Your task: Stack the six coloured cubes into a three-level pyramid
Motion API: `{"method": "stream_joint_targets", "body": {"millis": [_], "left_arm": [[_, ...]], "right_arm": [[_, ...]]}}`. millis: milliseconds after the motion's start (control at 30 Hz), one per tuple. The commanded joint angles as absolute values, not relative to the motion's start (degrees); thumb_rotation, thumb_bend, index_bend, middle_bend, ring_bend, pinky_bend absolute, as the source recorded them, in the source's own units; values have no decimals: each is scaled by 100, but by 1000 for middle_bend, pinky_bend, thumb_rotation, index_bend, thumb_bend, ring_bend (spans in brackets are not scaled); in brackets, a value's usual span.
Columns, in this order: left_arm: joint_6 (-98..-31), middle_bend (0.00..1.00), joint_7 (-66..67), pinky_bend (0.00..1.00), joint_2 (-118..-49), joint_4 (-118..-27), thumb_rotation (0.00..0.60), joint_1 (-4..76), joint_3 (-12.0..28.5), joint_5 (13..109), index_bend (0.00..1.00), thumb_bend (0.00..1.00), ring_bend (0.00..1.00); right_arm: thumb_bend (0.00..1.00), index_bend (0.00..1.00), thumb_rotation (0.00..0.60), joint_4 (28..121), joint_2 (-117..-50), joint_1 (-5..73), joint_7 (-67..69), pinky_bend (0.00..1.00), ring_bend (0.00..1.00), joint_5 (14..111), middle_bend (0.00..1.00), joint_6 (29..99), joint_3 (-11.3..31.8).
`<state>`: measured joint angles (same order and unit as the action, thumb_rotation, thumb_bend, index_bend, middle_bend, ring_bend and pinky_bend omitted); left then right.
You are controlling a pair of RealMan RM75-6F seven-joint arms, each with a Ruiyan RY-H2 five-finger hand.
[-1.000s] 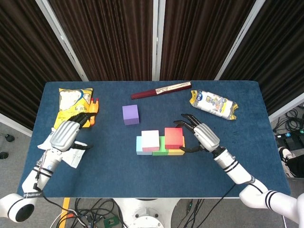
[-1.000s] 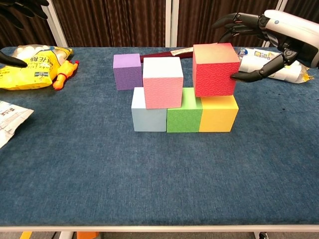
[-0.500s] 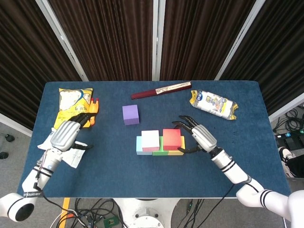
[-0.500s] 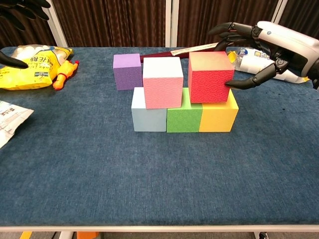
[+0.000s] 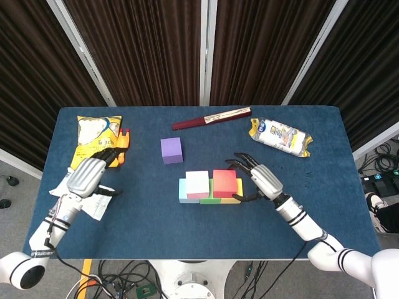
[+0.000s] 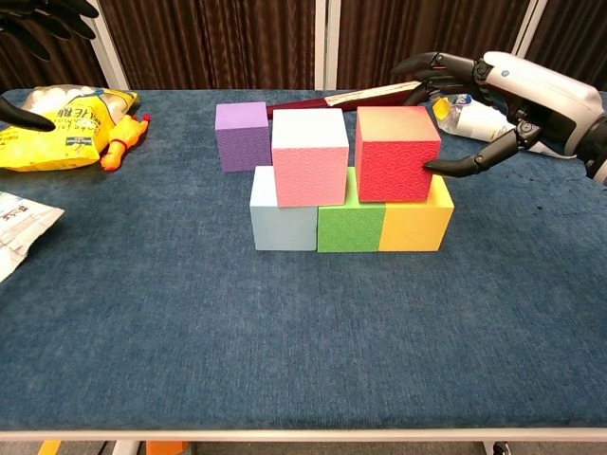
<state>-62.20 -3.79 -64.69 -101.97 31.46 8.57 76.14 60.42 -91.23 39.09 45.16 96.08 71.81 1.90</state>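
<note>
Tabletop (image 6: 285,332): base row of blue cube (image 6: 281,214), green cube (image 6: 350,220), yellow cube (image 6: 415,215) done, pink cube (image 6: 309,156) and red cube (image 6: 397,154) seated above, right hand (image 6: 512,93) fingers (image 6: 463,165) pinching red, purple cube (image 6: 242,136) loose behind pink, left to top

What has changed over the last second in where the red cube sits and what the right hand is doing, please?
The right hand has carried the red cube down and leftward, so it now rests on the green cube and yellow cube, close beside the pink cube. Its fingers remain against the cube's sides. The purple cube, the light blue cube and the left hand have not moved.
</note>
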Motion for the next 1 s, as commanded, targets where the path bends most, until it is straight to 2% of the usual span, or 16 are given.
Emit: {"method": "stream_joint_targets", "body": {"millis": [33, 833, 1000], "left_arm": [[-6219, 130, -383, 225, -6468, -10197, 600, 3148, 860, 7620, 112, 28, 106], [-6230, 130, -541, 225, -6469, -10124, 600, 3119, 854, 7704, 112, 27, 106], [-6217, 129, -554, 226, -6477, -10114, 600, 3126, 854, 7716, 112, 28, 106]], "right_arm": [[101, 128, 600, 5968, -9183, 3945, 4575, 0, 12, 9601, 300, 7171, 196], [101, 119, 600, 5856, -9246, 4085, 4515, 0, 10, 9577, 300, 7047, 137], [91, 80, 600, 5848, -9240, 4076, 4459, 0, 1, 9608, 279, 7051, 78]]}}
